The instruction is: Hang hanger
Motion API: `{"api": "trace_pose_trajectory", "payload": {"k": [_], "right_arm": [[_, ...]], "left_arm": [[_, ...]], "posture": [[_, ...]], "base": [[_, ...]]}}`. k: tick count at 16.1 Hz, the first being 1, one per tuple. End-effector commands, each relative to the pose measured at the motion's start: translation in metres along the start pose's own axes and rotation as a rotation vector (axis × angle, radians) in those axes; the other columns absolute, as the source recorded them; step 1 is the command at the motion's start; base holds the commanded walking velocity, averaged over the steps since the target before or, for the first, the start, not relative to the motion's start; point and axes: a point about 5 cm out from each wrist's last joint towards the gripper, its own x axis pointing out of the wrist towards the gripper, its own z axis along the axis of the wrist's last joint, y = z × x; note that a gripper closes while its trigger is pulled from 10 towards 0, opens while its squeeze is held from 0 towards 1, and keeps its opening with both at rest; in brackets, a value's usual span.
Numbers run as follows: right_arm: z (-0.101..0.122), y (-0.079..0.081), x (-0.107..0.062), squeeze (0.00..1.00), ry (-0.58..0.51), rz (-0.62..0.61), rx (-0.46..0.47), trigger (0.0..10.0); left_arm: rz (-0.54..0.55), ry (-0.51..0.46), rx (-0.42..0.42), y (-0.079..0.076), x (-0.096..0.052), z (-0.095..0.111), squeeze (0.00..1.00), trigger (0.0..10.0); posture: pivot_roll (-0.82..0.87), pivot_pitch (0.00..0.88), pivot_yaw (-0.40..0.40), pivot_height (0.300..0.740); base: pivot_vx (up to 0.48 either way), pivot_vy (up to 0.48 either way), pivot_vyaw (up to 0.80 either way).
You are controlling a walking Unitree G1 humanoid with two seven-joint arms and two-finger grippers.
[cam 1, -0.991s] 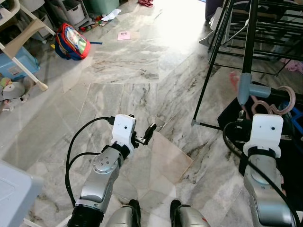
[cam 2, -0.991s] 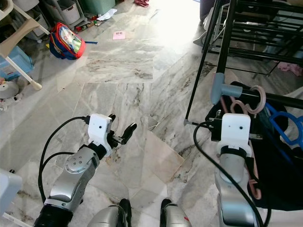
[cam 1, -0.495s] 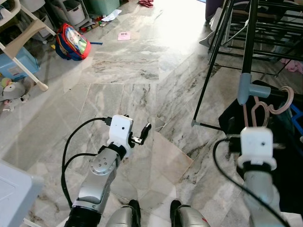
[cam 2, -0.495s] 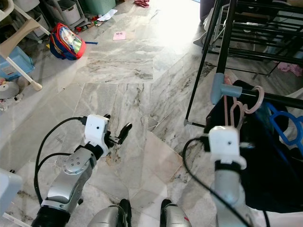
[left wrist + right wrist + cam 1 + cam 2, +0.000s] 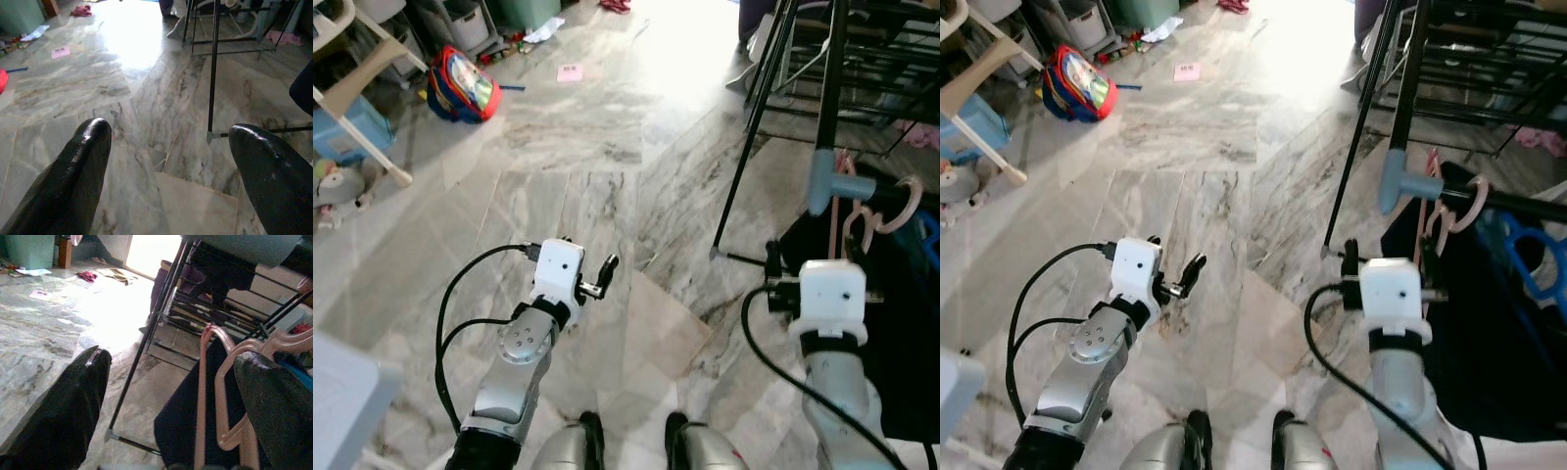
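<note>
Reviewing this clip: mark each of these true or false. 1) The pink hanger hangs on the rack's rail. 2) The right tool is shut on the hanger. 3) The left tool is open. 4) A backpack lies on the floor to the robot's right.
1) True: the pink hanger hooks over the drying rack rail.
2) False: the right tool is open, the hanger between its fingers, ungripped.
3) True: the left tool is open over marble floor.
4) False: the backpack lies to its left.

Marble-pattern floor (image 5: 607,127). Red school bag (image 5: 460,86) far left, near a blue tub (image 5: 347,127). Pink paper (image 5: 570,71) beyond. Dark garment (image 5: 1489,323), possibly draped, at right.
</note>
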Motion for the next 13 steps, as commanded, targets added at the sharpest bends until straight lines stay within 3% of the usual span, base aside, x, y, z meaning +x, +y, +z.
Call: {"api": "trace_pose_trajectory", "payload": {"k": [1,6,12,13], "right_arm": [[-0.009,0.000,-0.003,0.00,0.051,-0.002,0.022,10.0],[-0.012,0.005,0.000,0.00,0.085,0.016,0.094,10.0],[-0.012,0.014,0.002,0.00,0.095,0.062,0.093,10.0],[-0.011,0.018,0.003,0.00,0.087,0.090,0.142,10.0]], "left_arm": [[0.007,0.035,0.006,0.000,-0.003,-0.009,0.00,10.0],[0.010,0.032,0.016,0.001,-0.002,-0.009,0.00,10.0],[0.003,0.031,0.017,-0.001,-0.001,-0.009,0.00,10.0],[0.003,0.032,0.017,-0.001,-0.001,-0.009,0.00,10.0]], "posture": [[0.01,0.267,0.076,0.740],[0.01,0.264,0.077,0.740],[0.01,0.259,0.073,0.740],[0.01,0.258,0.072,0.740]], "base": [[-0.304,0.000,0.00],[-0.308,0.000,0.00],[-0.309,0.000,0.00],[-0.307,0.000,0.00]]}}
